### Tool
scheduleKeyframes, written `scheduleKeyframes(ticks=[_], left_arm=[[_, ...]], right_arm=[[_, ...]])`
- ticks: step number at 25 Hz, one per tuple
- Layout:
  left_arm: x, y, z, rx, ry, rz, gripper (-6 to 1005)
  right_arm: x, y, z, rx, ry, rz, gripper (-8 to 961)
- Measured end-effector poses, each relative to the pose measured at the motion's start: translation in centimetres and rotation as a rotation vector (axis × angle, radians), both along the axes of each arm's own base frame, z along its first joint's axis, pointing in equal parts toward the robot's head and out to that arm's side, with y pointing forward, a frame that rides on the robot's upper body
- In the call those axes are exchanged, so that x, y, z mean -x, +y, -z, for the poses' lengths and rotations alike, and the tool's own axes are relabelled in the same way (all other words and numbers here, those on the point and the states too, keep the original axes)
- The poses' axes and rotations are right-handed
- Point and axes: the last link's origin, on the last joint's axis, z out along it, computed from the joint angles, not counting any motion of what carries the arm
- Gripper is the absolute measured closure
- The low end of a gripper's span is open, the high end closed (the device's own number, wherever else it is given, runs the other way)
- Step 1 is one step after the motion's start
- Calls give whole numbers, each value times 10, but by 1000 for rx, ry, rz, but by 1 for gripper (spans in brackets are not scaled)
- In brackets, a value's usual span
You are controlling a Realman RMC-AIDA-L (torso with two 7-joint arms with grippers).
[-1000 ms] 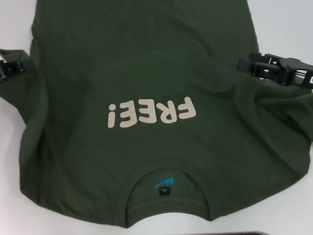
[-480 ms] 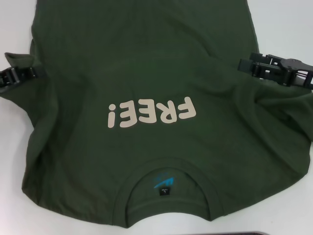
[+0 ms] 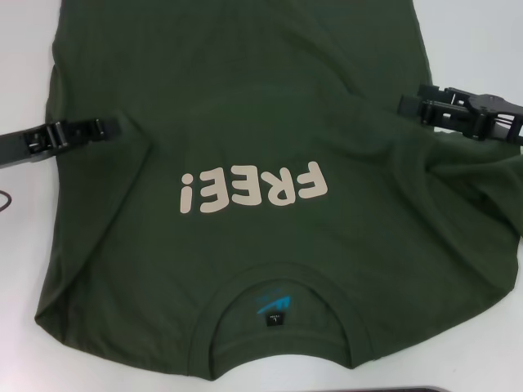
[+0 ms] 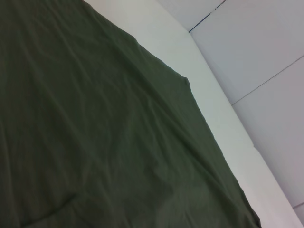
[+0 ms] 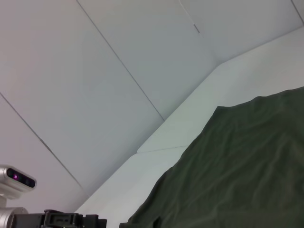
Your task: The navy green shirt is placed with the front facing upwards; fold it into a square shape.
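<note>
The navy green shirt [image 3: 245,90] lies front up on the white table [image 3: 474,41], pale "FREE!" letters [image 3: 253,188] mid-chest and its collar [image 3: 282,278] toward me. My left gripper [image 3: 113,126] reaches low over the shirt's left chest and is opening at the left sleeve, which is folded inward. At the shirt's right edge, beside the bunched right sleeve [image 3: 482,188], my right gripper [image 3: 406,106] is open. The left wrist view shows green cloth [image 4: 95,142], table and wall panels. The right wrist view shows the shirt's far part [image 5: 247,180] and the left arm [image 5: 52,219].
White table surface borders the shirt on both sides and along the front corners. A dark object's edge [image 3: 441,389] shows at the near table edge, and a thin black cable [image 3: 4,200] lies at the far left. Pale wall panels [image 5: 118,71] stand behind the table.
My left gripper has travelled inward from the shirt's left edge onto the chest, carrying the left sleeve with it and folding it over. The right gripper has stayed put.
</note>
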Motion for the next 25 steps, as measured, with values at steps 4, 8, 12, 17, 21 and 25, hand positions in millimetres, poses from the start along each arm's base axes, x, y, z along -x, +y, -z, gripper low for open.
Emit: scheduleKeyframes(ticks=[4, 8, 12, 17, 21, 25], left_arm=[[0, 1, -2, -12, -5, -1, 660], [6, 1, -4, -37, 19, -20, 574], [19, -2, -6, -57, 69, -50, 429], [32, -11, -10, -70, 96, -72, 352], [41, -17, -15, -80, 113, -85, 356], [46, -20, -14, -81, 128, -97, 357]], right_arm=[[0, 0, 0, 0, -1, 0, 40], [0, 0, 0, -1, -1, 1, 40], [-1, 0, 0, -1, -1, 4, 40], [-1, -1, 0, 1, 1, 3, 40], [-1, -1, 0, 2, 2, 3, 40], [0, -1, 0, 3, 4, 2, 40]])
